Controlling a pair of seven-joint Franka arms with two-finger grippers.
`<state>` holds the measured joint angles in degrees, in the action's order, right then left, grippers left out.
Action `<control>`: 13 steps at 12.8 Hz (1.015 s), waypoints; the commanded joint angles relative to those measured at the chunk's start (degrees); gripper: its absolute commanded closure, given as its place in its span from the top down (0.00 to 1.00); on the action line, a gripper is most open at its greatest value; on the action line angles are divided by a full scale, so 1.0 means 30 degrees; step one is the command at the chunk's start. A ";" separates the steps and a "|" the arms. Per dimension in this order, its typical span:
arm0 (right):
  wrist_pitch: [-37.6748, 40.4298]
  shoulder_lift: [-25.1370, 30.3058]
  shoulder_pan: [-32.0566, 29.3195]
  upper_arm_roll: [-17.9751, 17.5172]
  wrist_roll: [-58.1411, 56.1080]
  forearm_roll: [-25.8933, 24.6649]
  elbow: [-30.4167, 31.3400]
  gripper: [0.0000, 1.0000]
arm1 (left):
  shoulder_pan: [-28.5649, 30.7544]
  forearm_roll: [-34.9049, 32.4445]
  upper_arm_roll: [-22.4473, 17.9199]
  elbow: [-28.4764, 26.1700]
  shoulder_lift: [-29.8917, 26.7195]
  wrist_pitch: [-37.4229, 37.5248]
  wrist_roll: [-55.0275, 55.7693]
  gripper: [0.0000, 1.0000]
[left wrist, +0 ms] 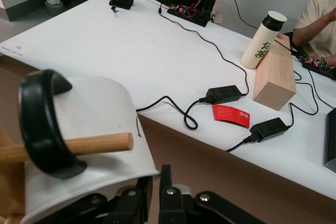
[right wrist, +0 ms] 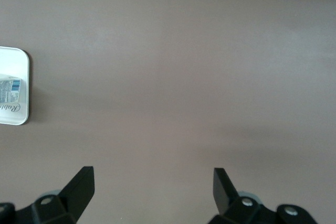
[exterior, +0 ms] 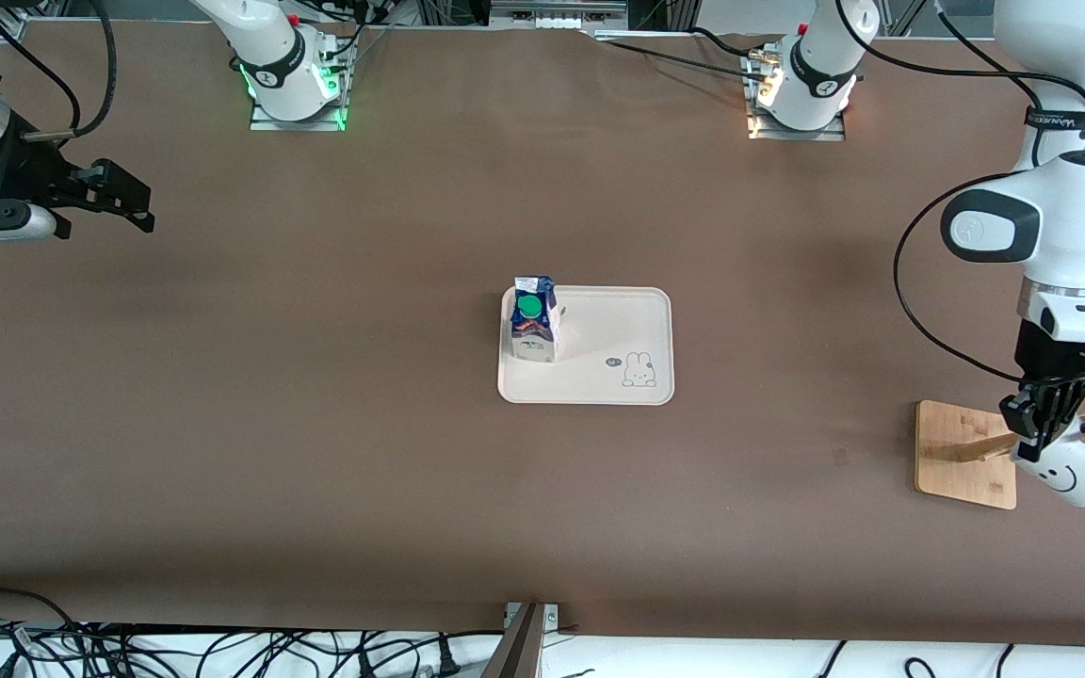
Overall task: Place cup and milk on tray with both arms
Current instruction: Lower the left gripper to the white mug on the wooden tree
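Left gripper (exterior: 1040, 426): closed on the rim of the cup (exterior: 1075, 471), at the left arm's end of the tabletop (exterior: 316, 424). The cup hangs tilted by its black handle (left wrist: 39, 124) on a wooden peg (left wrist: 79, 144) of the bamboo rack (exterior: 964, 455); its mouth faces the gripper, its long axis slanting up toward the wrist.

Step in hand: cup pickup. My judgement: next, slide the handle off along the peg, then carry to the tray (exterior: 618, 325).

The milk (exterior: 534, 318) stands upright on the tray's end, well away from this gripper, green cap up.

Right gripper (exterior: 119, 200): wide open, empty, waiting over bare tabletop.
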<state>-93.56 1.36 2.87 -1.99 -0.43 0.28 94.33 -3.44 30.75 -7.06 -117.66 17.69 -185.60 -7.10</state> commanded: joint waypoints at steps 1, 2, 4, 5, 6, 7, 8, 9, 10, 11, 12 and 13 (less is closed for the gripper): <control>0.0103 -0.0132 -0.0313 -0.0244 -0.0178 -0.0123 -0.0389 1.00 | 0.0094 -0.0289 -0.0078 0.0139 -0.0155 -0.0037 -0.0299 0.00; 0.0103 -0.0132 -0.0313 -0.0244 -0.0178 -0.0123 -0.0389 1.00 | 0.0094 -0.0290 -0.0078 0.0139 -0.0155 -0.0037 -0.0299 0.00; 0.0103 -0.0132 -0.0313 -0.0244 -0.0178 -0.0123 -0.0389 1.00 | 0.0064 -0.0290 -0.0078 0.0139 -0.0184 -0.0037 -0.0270 0.00; 0.0103 -0.0132 -0.0342 -0.0244 -0.0178 -0.0094 -0.0389 1.00 | 0.0035 -0.0261 -0.0078 0.0139 -0.0213 -0.0037 -0.0270 0.00; 0.0103 -0.0132 -0.0342 -0.0244 -0.0178 -0.0123 -0.0389 1.00 | -0.0052 -0.0232 -0.0049 0.0110 -0.0301 -0.0037 -0.0241 0.00; 0.0103 -0.0132 -0.0342 -0.0244 -0.0178 -0.0123 -0.0389 1.00 | -0.0053 -0.0232 -0.0049 0.0110 -0.0302 -0.0008 -0.0241 0.00; 0.0103 -0.0132 -0.0342 -0.0244 -0.0178 -0.0094 -0.0389 1.00 | -0.0053 -0.0232 -0.0049 0.0081 -0.0302 -0.0007 -0.0270 0.00; 0.0103 -0.0161 -0.0342 -0.0244 -0.0178 -0.0094 -0.0389 1.00 | -0.0082 -0.0261 -0.0049 0.0081 -0.0360 -0.0007 -0.0241 0.00; 0.0103 -0.0162 -0.0342 -0.0244 -0.0178 -0.0094 -0.0389 1.00 | -0.0082 -0.0232 -0.0020 0.0023 -0.0476 0.0022 -0.0153 0.00; 0.0103 -0.0162 -0.0342 -0.0244 -0.0178 -0.0094 -0.0389 1.00 | -0.0111 -0.0232 0.0068 -0.0036 -0.0767 0.0109 -0.0095 0.00; 0.0103 -0.0162 -0.0342 -0.0244 -0.0178 -0.0094 -0.0389 1.00 | -0.0140 -0.0203 0.0155 -0.0095 -0.0915 0.0110 -0.0065 0.00; 0.0103 -0.0162 -0.0371 -0.0244 -0.0178 -0.0094 -0.0389 1.00 | -0.0141 -0.0231 0.0156 -0.0095 -0.1091 0.0168 -0.0036 0.00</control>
<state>-93.56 1.30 2.75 -1.99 -0.43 0.28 94.33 -3.76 30.75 -6.59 -117.79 17.22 -185.45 -7.00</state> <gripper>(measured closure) 0.000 0.930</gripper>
